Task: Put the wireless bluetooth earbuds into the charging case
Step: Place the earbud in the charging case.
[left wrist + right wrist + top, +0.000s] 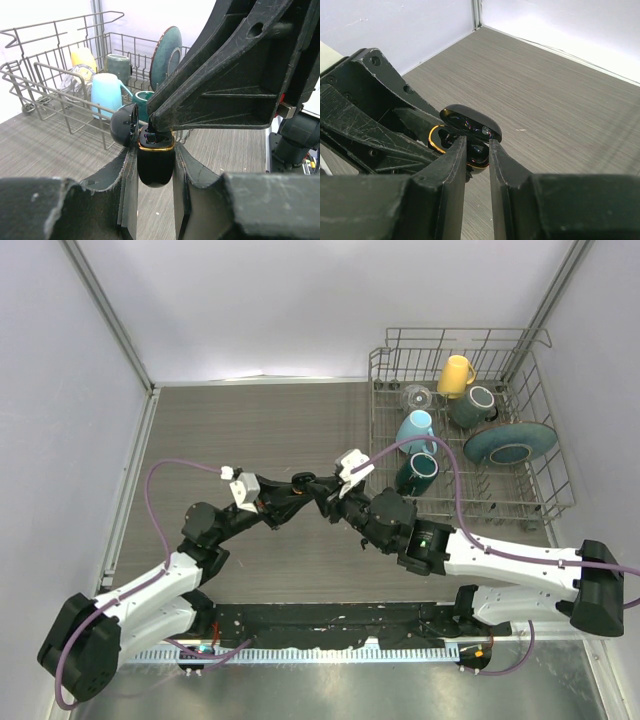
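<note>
No legible text (labels neither)

- charging case (156, 167): glossy black, gold rim (lid black too)
- table (250, 430), left of the dish rack (520, 490): grey-brown wood grain
- inside the grey wire dish rack: yellow mug (456, 374), pale blue mug (415, 429), teal plate (510, 443)

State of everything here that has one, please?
charging case: lid open, gripped
left gripper: shut on charging case
right gripper: slightly open, tips at the case's open mouth
earbuds: hidden, cannot tell if seated
dish rack: loaded with mugs and a plate
</note>
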Robot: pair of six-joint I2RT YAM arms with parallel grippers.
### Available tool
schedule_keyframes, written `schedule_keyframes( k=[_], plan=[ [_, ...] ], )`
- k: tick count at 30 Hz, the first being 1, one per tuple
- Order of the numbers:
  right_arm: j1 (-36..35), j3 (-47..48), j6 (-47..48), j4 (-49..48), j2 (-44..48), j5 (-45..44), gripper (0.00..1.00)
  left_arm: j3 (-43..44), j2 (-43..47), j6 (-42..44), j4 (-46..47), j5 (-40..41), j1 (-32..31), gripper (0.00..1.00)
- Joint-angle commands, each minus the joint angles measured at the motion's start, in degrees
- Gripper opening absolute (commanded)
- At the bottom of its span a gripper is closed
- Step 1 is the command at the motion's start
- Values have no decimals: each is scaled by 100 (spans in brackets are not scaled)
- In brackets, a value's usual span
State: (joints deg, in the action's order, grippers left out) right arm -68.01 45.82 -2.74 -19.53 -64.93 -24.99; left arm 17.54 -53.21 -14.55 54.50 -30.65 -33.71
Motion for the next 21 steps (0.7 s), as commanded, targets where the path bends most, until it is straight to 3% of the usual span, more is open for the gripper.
schedule_keyframes(
  k=[1, 2, 7, 15, 21],
  plan=[
    [-72, 365, -463, 476, -90, 645, 24, 92, 136, 128, 623, -37, -39, 0],
    [-64, 470, -586, 589, -99, 654, 41, 83, 144, 136, 632, -20, -39, 0],
    [-55, 717, -1122, 678, 15, 461, 72, 39, 171, 171, 623, 68, -30, 0],
    [384, 1297, -2307, 1355, 357, 12, 79, -31, 285, 189, 562, 200, -39, 0],
    [1218, 1359, -3231, 2083, 630, 907, 82, -110, 452, 277, 483, 305, -30, 0]
  ],
)
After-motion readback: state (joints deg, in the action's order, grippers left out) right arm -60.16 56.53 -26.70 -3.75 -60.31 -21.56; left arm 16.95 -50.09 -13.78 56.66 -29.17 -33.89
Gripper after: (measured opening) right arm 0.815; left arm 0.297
